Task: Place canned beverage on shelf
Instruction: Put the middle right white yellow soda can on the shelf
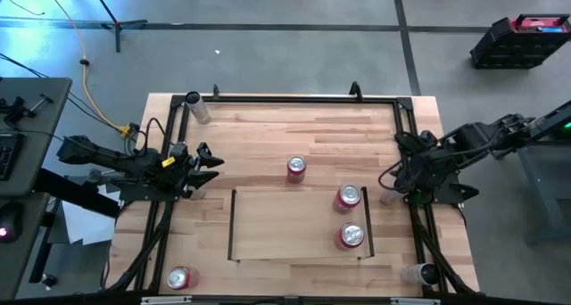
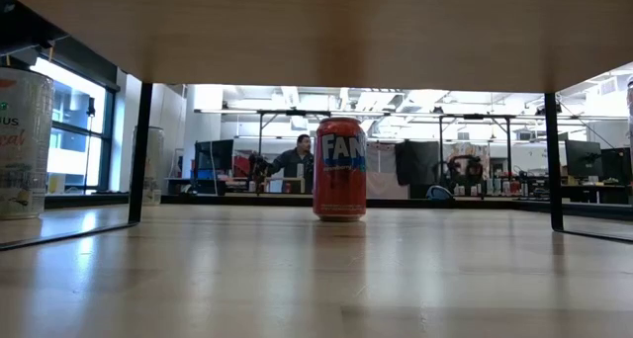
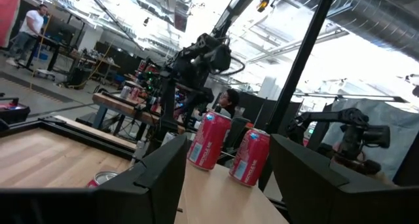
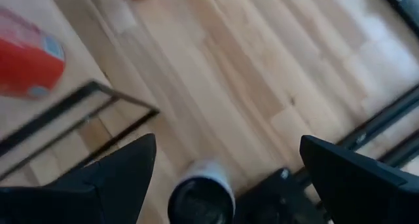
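Observation:
The pale-wood shelf [image 1: 285, 225] stands on the tabletop on thin dark rails along its short sides. Two red cans [image 1: 348, 197] [image 1: 351, 236] stand upright on its right end; they also show in the left wrist view [image 3: 208, 140] [image 3: 250, 156]. A third red can [image 1: 296, 168] stands on the tabletop just beyond the shelf's far edge, and shows under the shelf in the low view [image 2: 339, 168]. A fourth red can [image 1: 179, 277] stands at the table's near left corner. My left gripper [image 1: 210, 158] is open and empty at the table's left edge. My right gripper [image 1: 393, 178] is open and empty at the right edge.
A pale can [image 1: 198, 107] is at the table's far left corner and another [image 1: 417, 273] at the near right corner; a different one, beside my right gripper, shows in the right wrist view [image 4: 201, 198]. A black tube frame [image 1: 285, 98] runs round the table. A person [image 2: 297, 162] sits far behind.

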You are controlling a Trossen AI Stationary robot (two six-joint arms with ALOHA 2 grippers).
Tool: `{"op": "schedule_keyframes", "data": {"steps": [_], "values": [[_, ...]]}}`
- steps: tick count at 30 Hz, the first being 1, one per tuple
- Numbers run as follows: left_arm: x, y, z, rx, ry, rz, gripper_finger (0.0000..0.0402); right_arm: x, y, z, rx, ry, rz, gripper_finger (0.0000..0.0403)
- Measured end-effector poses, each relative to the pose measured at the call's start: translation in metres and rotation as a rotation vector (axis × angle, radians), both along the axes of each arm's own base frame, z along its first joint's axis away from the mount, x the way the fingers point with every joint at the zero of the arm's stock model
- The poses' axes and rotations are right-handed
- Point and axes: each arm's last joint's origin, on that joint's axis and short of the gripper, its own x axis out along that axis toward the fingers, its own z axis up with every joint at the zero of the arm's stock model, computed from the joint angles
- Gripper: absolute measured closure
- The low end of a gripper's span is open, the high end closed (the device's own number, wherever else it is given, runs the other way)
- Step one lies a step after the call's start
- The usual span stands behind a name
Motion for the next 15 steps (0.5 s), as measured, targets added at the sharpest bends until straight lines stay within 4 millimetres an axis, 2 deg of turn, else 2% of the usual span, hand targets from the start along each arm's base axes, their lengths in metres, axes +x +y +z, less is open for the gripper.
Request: {"op": "schedule_keyframes", "data": {"steps": [7, 15], "values": [[0.000, 0.000, 0.000, 0.000, 0.000, 0.000, 0.0193, 0.002, 0.003, -0.020, 0.055, 0.091, -0.015, 0.0038], [0.000, 0.000, 0.000, 0.000, 0.000, 0.000, 0.0193, 0.000, 0.002, -0.020, 0.077, 0.080, -0.075, 0.0022]]}}
